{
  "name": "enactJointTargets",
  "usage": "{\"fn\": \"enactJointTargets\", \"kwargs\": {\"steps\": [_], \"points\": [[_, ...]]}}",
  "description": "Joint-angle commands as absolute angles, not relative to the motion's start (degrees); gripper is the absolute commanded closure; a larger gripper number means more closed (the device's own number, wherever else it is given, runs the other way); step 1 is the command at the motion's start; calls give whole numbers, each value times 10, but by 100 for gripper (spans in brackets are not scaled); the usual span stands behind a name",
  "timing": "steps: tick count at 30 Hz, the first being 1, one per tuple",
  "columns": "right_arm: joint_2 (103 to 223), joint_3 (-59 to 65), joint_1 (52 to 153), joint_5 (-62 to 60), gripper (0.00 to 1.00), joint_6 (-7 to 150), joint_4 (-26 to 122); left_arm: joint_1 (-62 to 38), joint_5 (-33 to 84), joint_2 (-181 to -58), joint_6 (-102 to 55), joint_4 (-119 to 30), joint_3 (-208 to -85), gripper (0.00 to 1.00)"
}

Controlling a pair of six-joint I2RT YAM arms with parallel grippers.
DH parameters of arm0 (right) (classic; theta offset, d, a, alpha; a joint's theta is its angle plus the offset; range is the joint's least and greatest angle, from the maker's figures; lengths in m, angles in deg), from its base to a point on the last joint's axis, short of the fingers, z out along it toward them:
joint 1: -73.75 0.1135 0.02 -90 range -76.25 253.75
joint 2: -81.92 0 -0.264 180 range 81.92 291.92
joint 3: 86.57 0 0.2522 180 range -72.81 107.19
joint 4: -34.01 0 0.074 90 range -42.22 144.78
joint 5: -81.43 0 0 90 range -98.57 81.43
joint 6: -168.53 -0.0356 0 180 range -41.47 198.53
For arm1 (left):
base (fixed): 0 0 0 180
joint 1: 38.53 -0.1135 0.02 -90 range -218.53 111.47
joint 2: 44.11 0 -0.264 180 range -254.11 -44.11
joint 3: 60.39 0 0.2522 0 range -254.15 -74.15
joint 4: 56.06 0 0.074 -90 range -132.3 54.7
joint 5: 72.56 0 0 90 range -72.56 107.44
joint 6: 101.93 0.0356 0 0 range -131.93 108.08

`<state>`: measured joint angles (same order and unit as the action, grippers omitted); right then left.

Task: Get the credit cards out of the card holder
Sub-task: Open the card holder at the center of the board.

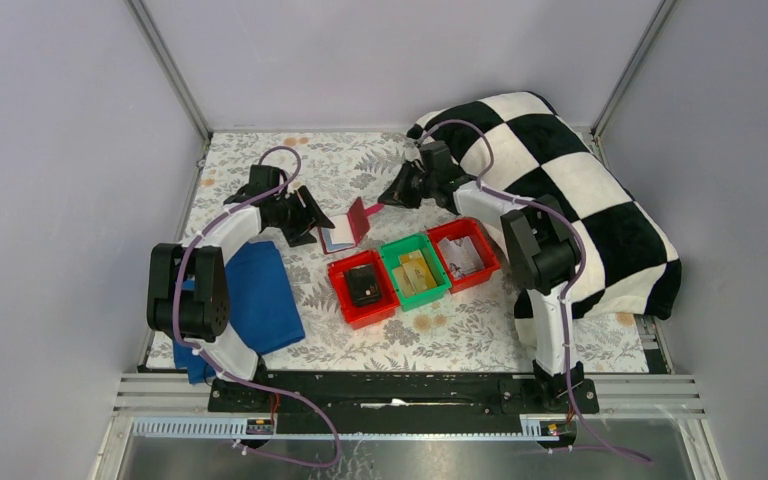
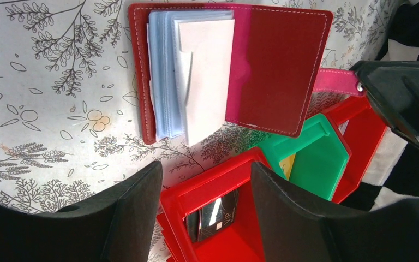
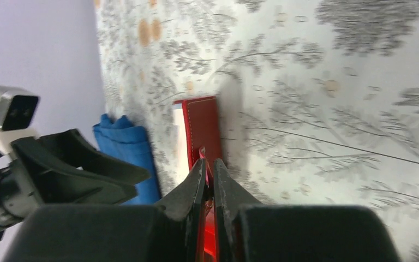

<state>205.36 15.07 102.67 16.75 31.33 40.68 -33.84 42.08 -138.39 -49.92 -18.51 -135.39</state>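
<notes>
The dark red card holder lies open on the floral table, its cover raised on the right side. Pale credit cards sit in its light blue pockets. In the top view the card holder is between both arms. My right gripper is shut on the holder's pink-red strap tab, holding the cover up. The left gripper is open just short of the holder's near edge, with nothing between its fingers.
Three bins stand in a row beside the holder: a red bin with a black VIP card, a green bin with yellow items, and a red bin with whitish cards. A blue cloth lies left, a checkered cloth right.
</notes>
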Motion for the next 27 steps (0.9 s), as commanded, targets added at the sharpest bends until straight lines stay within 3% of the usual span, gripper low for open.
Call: {"fn": "enactJointTargets", "kwargs": {"steps": [1,14,21,27], "points": [[2059,170,1011,126,100,379,484,-342,430,-1389,-492,-221,-1356,35],[2095,177,1008,-5,100,460,580,-332,451,-1403,-501,-229,-1376,35],[2095,174,1009,-1,100,459,582,-324,470,-1430,-496,-230,-1402,32],[2067,186,1009,7,74,470,597,-314,457,-1453,-492,-220,-1423,32]]}}
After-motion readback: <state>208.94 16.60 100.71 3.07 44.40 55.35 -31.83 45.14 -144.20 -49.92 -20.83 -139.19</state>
